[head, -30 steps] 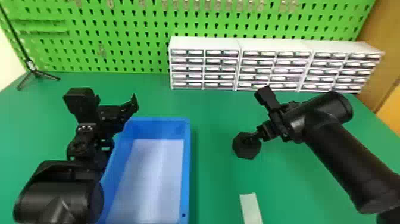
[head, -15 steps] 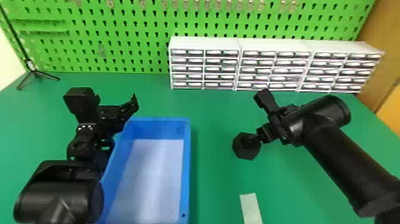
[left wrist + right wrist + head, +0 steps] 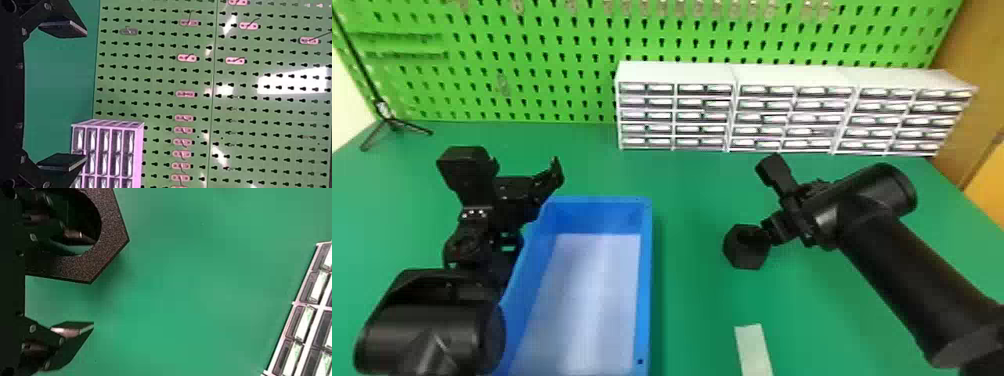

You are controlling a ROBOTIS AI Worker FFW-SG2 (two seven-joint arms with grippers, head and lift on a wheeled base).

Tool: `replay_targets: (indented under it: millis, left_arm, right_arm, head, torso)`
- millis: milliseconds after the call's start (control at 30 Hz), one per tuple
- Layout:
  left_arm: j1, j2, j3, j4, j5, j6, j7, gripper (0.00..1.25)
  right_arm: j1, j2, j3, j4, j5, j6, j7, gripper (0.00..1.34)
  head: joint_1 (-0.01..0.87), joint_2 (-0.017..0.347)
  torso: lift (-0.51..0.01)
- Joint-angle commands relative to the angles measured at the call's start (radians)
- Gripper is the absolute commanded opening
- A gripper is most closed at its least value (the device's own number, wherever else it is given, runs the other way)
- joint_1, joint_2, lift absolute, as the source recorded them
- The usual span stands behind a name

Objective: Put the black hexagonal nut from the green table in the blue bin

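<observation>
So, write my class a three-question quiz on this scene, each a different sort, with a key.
1. True or false: the black two-fingered right gripper is open.
2. The black hexagonal nut is: (a) to the right of the blue plastic bin; (b) inside that bin; (c) against the white drawer cabinets.
3. Fill in: one of that gripper's fingers shows inside the nut's round ____.
Key: 1 true; 2 a; 3 hole.

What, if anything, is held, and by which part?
Nothing is held: the right gripper is open, one finger at the hole of the nut; the left gripper is open.
</observation>
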Motion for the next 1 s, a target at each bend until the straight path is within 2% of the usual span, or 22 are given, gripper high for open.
replay_targets:
  millis: [0, 200, 367, 700, 967]
  left_arm:
    - [0.002, 0.0, 0.001, 0.0, 0.0, -0.001, 0.0, 1.09]
    - [0.002, 0.002, 0.001, 0.0, 0.0, -0.001, 0.0, 1.09]
    - [0.003, 0.0, 0.003, -0.001, -0.002, -0.001, 0.0, 1.09]
    - [0.005, 0.002, 0.003, -0.001, -0.002, -0.001, -0.001, 1.09]
    - [0.009, 0.002, 0.007, -0.007, 0.0, -0.001, -0.001, 1.09]
  right_arm:
    - [0.002, 0.002, 0.006, 0.0, -0.007, 0.008, 0.0, 0.67]
    - [0.001, 0.002, 0.009, -0.006, -0.007, 0.011, 0.0, 0.42]
    - [0.001, 0.0, 0.018, -0.014, -0.004, 0.019, 0.0, 0.33]
    - [0.002, -0.002, 0.023, -0.04, -0.004, 0.044, 0.0, 0.33]
    - [0.009, -0.015, 0.014, -0.177, 0.022, 0.134, 0.015, 0.33]
  head:
    - [0.686, 0.028]
    - [0.686, 0.028]
    - [0.686, 0.028]
    - [0.686, 0.028]
    - [0.686, 0.028]
  torso:
    - [-0.096]
    - [-0.096]
    - [-0.096]
    - [-0.096]
    - [-0.096]
